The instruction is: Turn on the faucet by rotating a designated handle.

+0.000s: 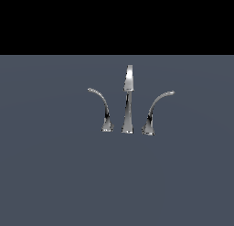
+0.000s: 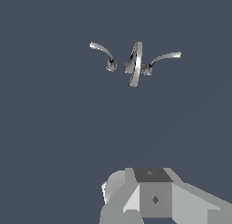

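On grey floor (image 1: pixel 55 174): faucet (image 1: pixel 128 99), handle (image 1: pixel 101 108) untouched.

Flat slate-grey floor (image 1: pixel 50 174), plain black backdrop (image 1: pixel 117 21) behind it

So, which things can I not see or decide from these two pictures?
- Gripper: out of the exterior view; the wrist view's edge cuts off the arm, so open or shut is unknown.
- Handle: too small in both views to see its joint.
- Faucet: the outlet cannot be made out.

No readable text, labels or numbers anywhere.
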`<control>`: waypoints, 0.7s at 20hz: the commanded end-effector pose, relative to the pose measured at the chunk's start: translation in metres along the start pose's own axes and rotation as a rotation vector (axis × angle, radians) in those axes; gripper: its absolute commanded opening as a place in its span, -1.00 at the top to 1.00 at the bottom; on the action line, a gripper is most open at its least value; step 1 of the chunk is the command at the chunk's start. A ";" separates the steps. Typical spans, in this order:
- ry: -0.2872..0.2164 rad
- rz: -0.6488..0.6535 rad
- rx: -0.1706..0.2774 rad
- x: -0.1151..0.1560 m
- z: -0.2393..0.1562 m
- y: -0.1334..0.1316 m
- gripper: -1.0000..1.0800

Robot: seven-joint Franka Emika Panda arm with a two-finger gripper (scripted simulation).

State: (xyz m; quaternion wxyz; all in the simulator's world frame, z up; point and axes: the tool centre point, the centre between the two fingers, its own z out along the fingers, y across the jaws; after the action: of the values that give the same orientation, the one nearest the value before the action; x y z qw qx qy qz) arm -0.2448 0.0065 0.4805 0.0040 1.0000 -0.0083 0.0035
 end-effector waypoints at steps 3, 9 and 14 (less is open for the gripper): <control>0.000 0.002 0.000 0.000 0.000 0.000 1.00; 0.000 0.035 0.000 0.003 0.007 -0.006 1.00; -0.001 0.094 0.000 0.008 0.017 -0.016 1.00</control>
State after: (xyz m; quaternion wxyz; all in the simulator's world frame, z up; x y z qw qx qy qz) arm -0.2379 0.0193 0.4667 0.0037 0.9989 -0.0456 0.0033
